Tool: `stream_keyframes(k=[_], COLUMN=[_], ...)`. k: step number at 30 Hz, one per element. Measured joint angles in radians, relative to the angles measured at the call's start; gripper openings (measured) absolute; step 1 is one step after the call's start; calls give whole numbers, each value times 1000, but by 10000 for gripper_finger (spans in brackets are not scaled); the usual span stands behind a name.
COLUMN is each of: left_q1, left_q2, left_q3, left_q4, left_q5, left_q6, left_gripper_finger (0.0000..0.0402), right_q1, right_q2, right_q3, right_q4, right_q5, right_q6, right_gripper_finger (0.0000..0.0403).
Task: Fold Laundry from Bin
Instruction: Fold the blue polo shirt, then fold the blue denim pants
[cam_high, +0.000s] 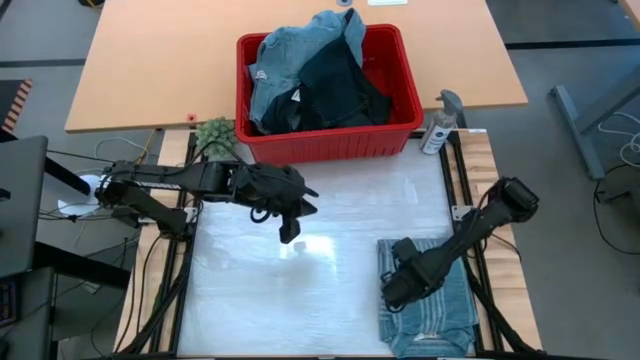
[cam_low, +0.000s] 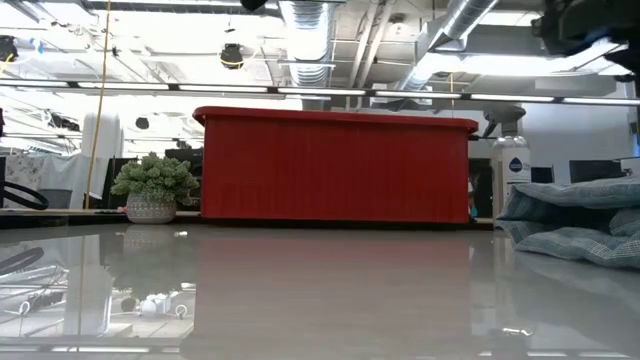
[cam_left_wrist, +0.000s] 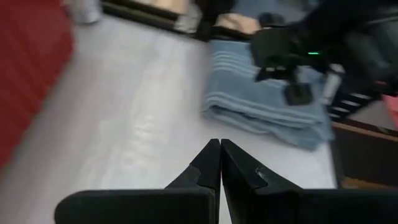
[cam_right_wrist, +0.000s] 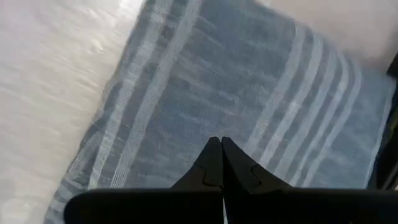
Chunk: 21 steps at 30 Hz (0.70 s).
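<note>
- Plant (cam_high: 214, 135) stands just left of the bin (cam_high: 330, 140).
- Left gripper (cam_high: 289, 232), fingers clenched on nothing, hangs over bare desk (cam_high: 250, 290).
- Bin at the back holds laundry (cam_high: 310, 75).
- Right gripper (cam_high: 396, 290), fingers clenched, over the folded towel (cam_high: 440, 310).
- Spray bottle (cam_high: 440, 125) just right of the bin.
</note>
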Motion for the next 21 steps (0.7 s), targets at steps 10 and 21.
stream_keyframes(k=[10,21], left_q1=[63,207], left_q2=[-1,-173], left_q3=[0,0], left_q4=[14,31], left_q5=[48,119], left_q6=[26,245], left_gripper_finger=[0,0], right_q1=[26,-77], right_q2=[1,-136], right_q3=[-189,12], right_q4=[365,226], right_q5=[-9,78], right_q6=[53,-207], right_gripper_finger=[16,52])
